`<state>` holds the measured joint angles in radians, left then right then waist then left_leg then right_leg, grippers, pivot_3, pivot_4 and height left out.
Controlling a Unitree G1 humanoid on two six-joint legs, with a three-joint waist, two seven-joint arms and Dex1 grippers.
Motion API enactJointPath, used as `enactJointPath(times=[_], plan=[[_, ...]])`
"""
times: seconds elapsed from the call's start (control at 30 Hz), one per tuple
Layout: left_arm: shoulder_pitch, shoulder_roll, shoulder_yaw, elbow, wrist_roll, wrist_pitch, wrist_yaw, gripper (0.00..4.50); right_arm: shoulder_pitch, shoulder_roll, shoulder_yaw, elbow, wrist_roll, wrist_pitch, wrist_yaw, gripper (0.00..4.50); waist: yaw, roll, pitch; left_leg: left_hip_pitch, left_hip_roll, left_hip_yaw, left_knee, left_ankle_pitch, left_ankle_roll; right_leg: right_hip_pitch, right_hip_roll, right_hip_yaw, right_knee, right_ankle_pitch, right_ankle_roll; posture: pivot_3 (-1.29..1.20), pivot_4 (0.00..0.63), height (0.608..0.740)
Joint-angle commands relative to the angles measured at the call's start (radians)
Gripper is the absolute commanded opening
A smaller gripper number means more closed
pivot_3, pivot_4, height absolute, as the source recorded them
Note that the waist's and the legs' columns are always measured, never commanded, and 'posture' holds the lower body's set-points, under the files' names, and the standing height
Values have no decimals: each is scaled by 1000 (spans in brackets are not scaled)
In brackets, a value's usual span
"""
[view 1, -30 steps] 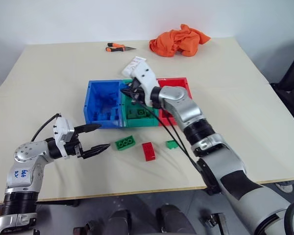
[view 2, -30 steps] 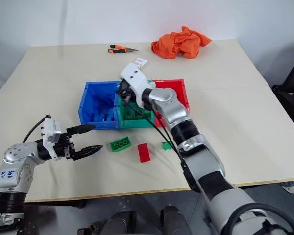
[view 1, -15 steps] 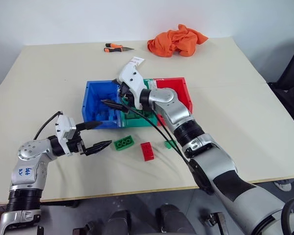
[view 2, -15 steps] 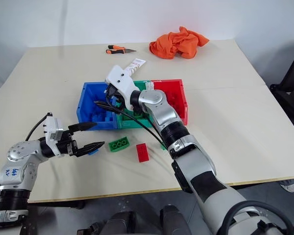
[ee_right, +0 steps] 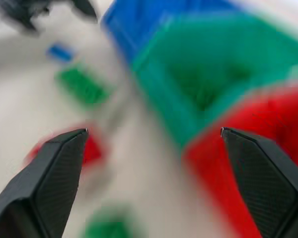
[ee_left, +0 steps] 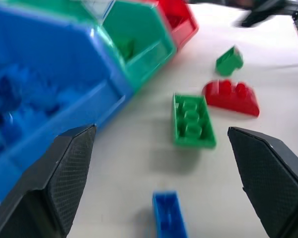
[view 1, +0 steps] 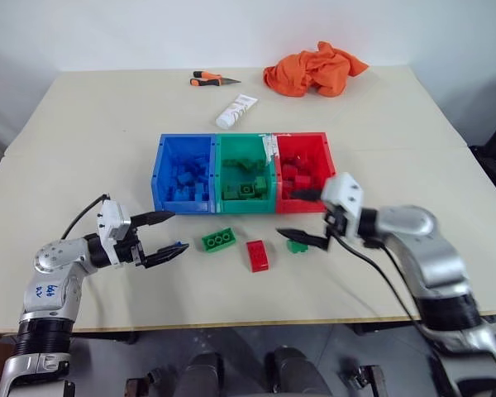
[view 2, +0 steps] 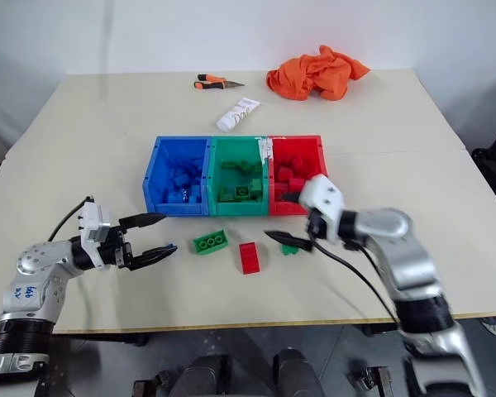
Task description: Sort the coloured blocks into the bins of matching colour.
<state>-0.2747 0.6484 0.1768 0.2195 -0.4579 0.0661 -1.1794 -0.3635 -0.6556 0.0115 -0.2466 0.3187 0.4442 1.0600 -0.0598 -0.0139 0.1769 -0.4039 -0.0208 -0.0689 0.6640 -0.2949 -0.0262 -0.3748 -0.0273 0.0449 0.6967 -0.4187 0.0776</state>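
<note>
Bins sit joined in a row at the middle of the table (view 1: 83,132): the blue bin (view 1: 161,178) on the robot's left, the green bin (view 1: 217,165) in the middle and the red bin (view 1: 324,161) on the right. Each holds a loose heap of bricks of its own colour. In front of the bins, four coloured blocks lie on the bare tabletop: a tiny blue block (ee_left: 168,218) just beside the left gripper's fingertips, a larger green block (view 1: 218,241), a red block (view 1: 257,255) just to its right, and a small green block (view 1: 297,245) under the tips of the right gripper (view 1: 298,217). The left gripper (view 1: 167,234) hovers low over the table in front of the blue bin, its jaws spread wide and empty. The right gripper's jaws are also spread and hold nothing. Behind the bins lie a white tube (view 1: 236,111), an orange cloth (view 1: 314,69) and a small orange-handled tool (view 1: 212,79). A second ago the right arm was stretched forward with its gripper pinched together over the green bin; it has since pulled back to the table in front of the red bin and opened. The left arm has kept its place.
</note>
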Motion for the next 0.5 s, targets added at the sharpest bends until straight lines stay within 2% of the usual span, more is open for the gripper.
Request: enactJointPath(times=[0.03, 0.13, 0.23, 0.5], plan=[[-9, 13, 9, 9, 3, -25, -18, 4500, 139, -119, -120, -129, 60, 37, 45, 4449, 8, 0, 0, 0, 0, 0, 0, 0, 0, 0, 0, 0, 0, 0, 0, 0, 150, 740], [-11, 19, 10, 24, 4, -33, -35, 4500, 269, -216, -155, -140, 23, 0, 67, 4449, 16, 0, 0, 1, 0, 0, 1, -1, 2, 2, 0, 0, -1, 0, 0, 0, 150, 740], [-20, 24, 11, 43, 9, -41, -46, 4500, 314, -249, -155, -129, 7, -45, 64, 4449, 15, 0, 0, 1, 0, 1, 1, -2, 4, 2, 0, 1, -1, 0, 0, 0, 150, 740], [-31, 14, 3, 30, 16, -36, -36, 4500, 96, -125, 72, 47, -110, -123, 3, 4449, 13, -1, 0, 2, 0, 1, 1, 0, 1, 2, 0, 1, -1, 1, -1, 0, 150, 740]])
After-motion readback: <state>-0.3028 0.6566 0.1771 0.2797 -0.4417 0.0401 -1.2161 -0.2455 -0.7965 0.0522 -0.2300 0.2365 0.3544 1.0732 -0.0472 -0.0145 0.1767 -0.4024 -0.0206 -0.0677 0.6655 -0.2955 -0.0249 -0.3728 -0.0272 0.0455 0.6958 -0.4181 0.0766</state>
